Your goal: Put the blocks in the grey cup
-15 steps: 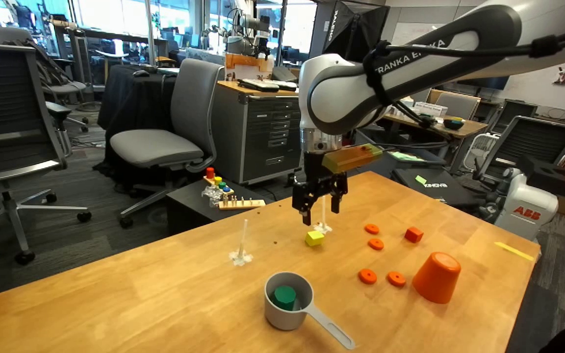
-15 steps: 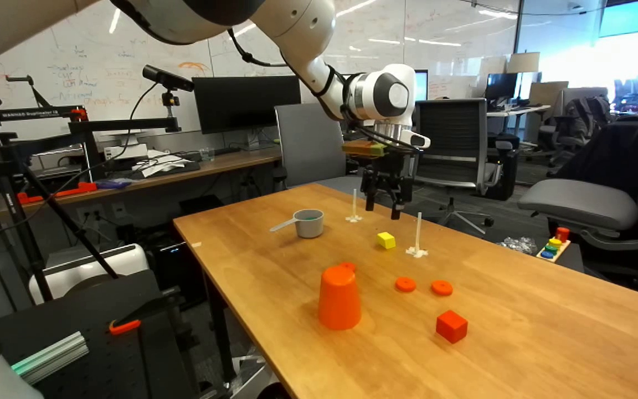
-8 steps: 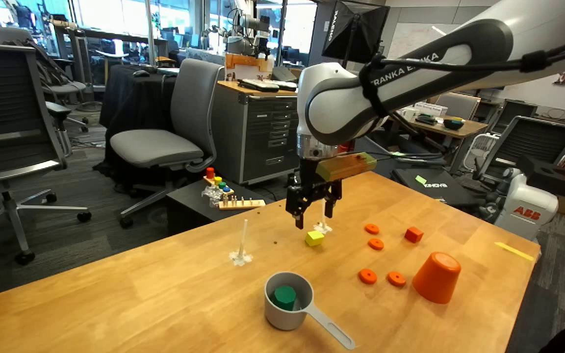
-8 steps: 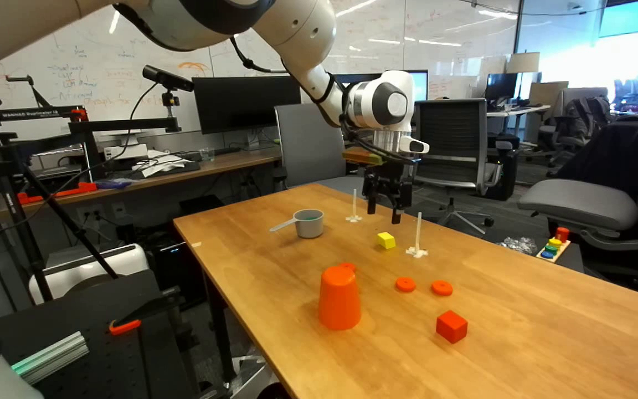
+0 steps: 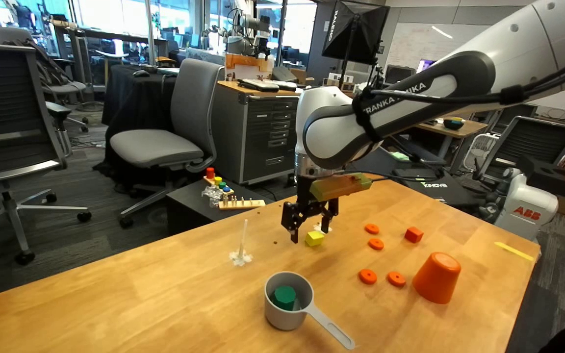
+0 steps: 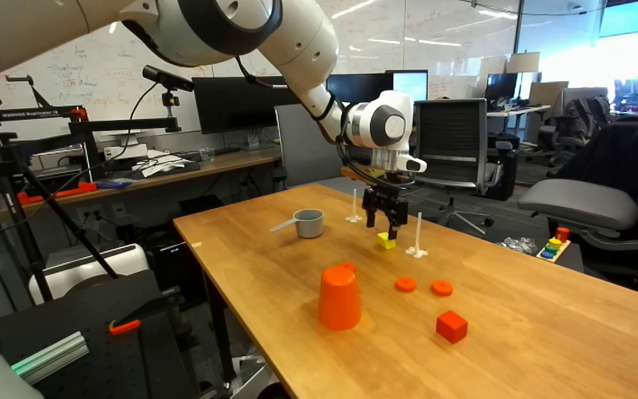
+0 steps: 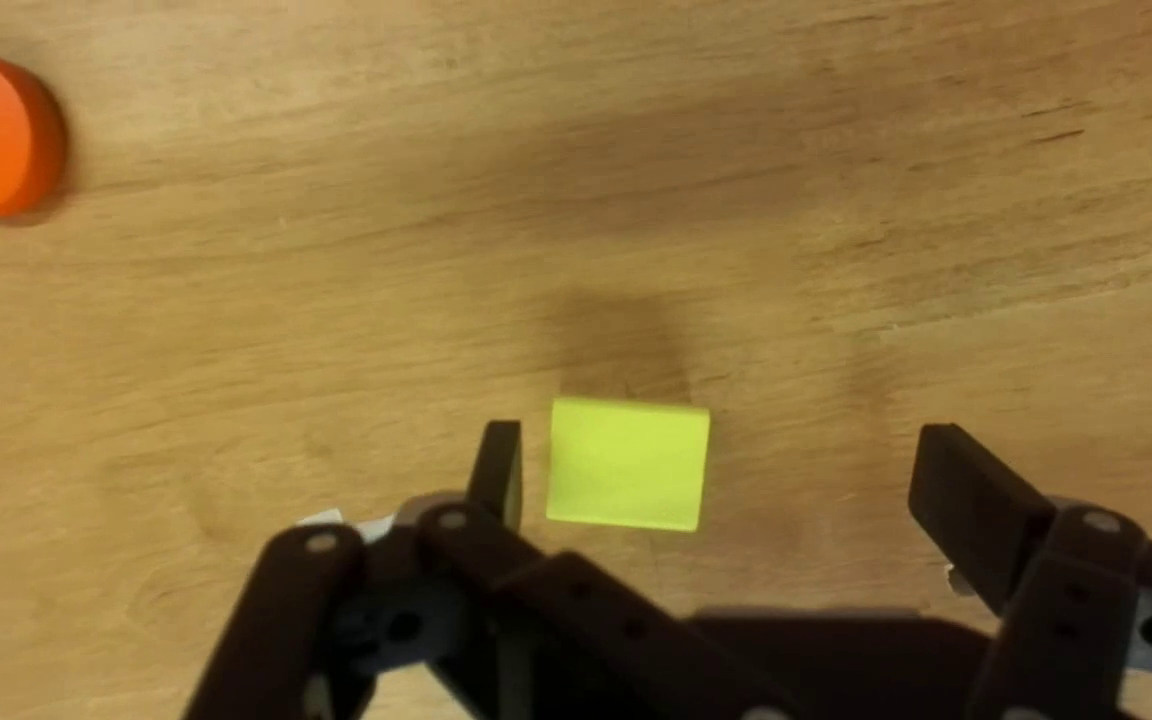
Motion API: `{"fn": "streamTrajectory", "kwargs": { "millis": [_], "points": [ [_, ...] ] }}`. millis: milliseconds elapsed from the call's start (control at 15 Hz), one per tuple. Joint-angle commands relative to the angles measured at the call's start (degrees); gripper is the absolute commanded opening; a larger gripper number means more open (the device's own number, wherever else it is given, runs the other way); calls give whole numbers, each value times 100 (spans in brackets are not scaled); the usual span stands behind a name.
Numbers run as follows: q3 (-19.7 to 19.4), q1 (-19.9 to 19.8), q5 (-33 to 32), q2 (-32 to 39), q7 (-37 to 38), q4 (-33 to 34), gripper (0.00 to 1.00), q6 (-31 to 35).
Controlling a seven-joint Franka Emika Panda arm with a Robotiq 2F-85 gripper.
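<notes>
Downturned hand (image 7: 721, 465), spread wide.

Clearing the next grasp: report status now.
Jaws open. Yellow block on table, ungripped, between jaws in wrist view. Upright white peg close by; possible snag.

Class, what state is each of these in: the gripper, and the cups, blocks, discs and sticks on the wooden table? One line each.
Black robot gripper: open, holding nothing.
Yellow cubic block: on the wooden table, ungrasped.
Round grey cup with straight handle: upright, block inside.
Green faceted block: inside the grey cup.
Orange-red cube: resting on the table.
Four round orange discs: lying flat.
Orange tapered plastic cup: upside down.
Two thin pale sticks: standing upright.
</notes>
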State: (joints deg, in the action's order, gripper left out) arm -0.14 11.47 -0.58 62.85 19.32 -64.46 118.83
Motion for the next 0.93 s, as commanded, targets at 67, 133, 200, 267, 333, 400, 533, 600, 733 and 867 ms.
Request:
{"fn": "streamTrajectory", "kwargs": {
  "millis": [67,133,200,267,333,400,533,600,733,867],
  "points": [
    [-8,-63,138,-38,168,-6,75,136],
    [-16,-72,135,-40,187,-24,74,210],
    [-23,-81,127,-39,192,-34,68,264],
    [-27,-91,116,-33,179,-31,58,296],
    [-23,-109,126,-24,175,-33,51,353],
    [-23,-122,128,-17,171,-36,42,390],
    [15,-168,169,-8,140,-38,28,436],
    [33,-187,194,-10,131,-47,19,473],
    [108,-230,322,-19,99,-56,14,534],
    [186,-218,440,-78,61,-83,14,620]
  ]
}}
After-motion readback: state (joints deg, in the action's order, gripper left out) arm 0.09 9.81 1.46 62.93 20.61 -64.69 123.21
